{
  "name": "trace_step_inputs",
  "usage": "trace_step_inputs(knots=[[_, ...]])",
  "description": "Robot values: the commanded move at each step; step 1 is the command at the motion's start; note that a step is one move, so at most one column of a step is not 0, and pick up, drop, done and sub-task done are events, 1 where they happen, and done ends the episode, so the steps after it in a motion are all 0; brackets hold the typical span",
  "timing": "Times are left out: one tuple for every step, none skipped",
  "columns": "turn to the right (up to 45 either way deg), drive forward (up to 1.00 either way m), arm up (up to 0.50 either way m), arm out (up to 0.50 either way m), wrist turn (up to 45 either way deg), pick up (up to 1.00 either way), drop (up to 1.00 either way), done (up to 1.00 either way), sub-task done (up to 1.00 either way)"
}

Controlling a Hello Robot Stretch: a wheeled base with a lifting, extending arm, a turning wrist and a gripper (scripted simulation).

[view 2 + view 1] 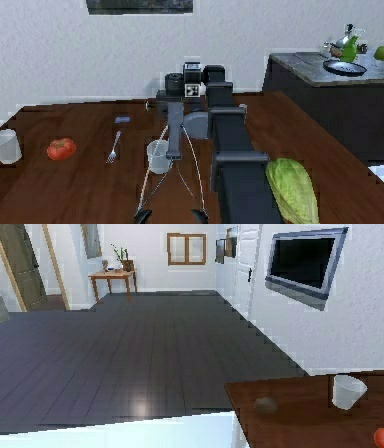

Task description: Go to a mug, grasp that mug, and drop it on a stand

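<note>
While my arm reaches out over the brown tabletop toward its far edge, my gripper hangs at the wrist, thin fingers trailing toward the near edge. A white mug stands mid-tabletop beside them, and I hold nothing. Black marks on the white squares are too small to read.

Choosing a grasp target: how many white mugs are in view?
2. One white mug stands at the arm side view's left edge, likely the same one at the forward view's right; a second mug stands just left of the arm. It may hide more.
</note>
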Motion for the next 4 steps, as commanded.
trace_step_inputs(knots=[[0.0, 0.00, 0.00, 0.00, 45.0, 0.00, 0.00, 0.00, 0.00], [0.0, 0.00, 0.00, 0.00, 45.0, 0.00, 0.00, 0.00, 0.00], [0.0, 0.00, 0.00, 0.00, 45.0, 0.00, 0.00, 0.00, 0.00], [0.0, 0.00, 0.00, 0.00, 12.0, 0.00, 0.00, 0.00, 0.00]])
